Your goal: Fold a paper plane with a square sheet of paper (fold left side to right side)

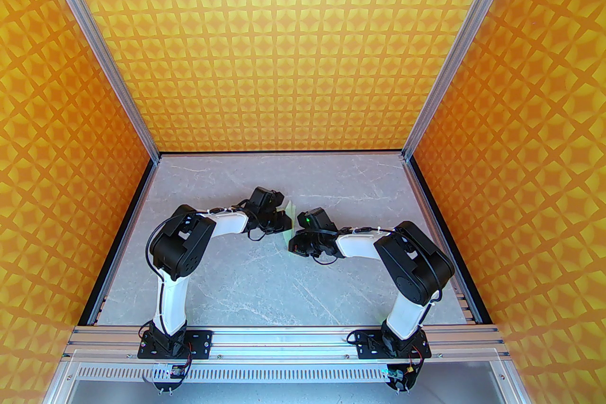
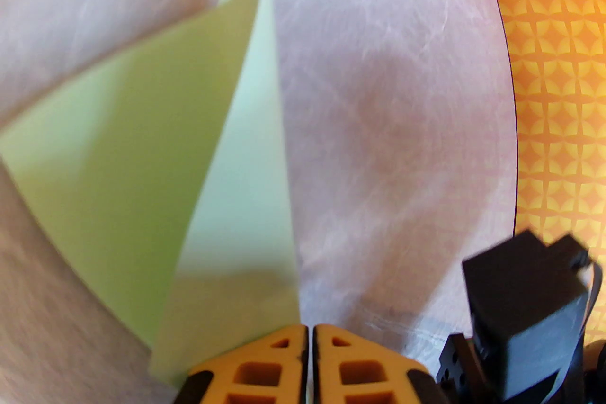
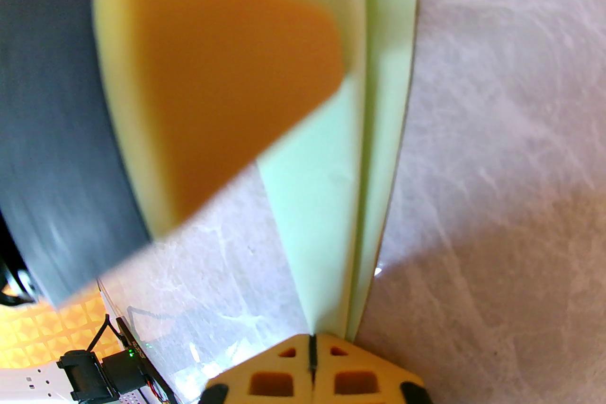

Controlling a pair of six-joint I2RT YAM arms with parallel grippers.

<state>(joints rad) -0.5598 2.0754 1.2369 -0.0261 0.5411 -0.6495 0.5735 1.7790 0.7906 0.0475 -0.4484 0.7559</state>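
Observation:
The sheet of paper (image 1: 289, 209), pale mint-green and partly folded, stands on edge between the two grippers over the middle of the table. In the left wrist view the sheet of paper (image 2: 142, 132) shows two flaps meeting at a sharp crease. One flap runs down into my left gripper (image 2: 308, 345), which is shut on it. My left gripper (image 1: 283, 218) is at the sheet's left side. In the right wrist view the paper's (image 3: 326, 179) layered edges run into my right gripper (image 3: 312, 354), shut on them. My right gripper (image 1: 298, 243) is at the near end.
The grey marble table (image 1: 236, 279) lies under both arms, with orange patterned walls (image 1: 303, 37) on three sides and metal posts at the back corners. The left gripper's orange finger (image 3: 227, 85) looms close in the right wrist view.

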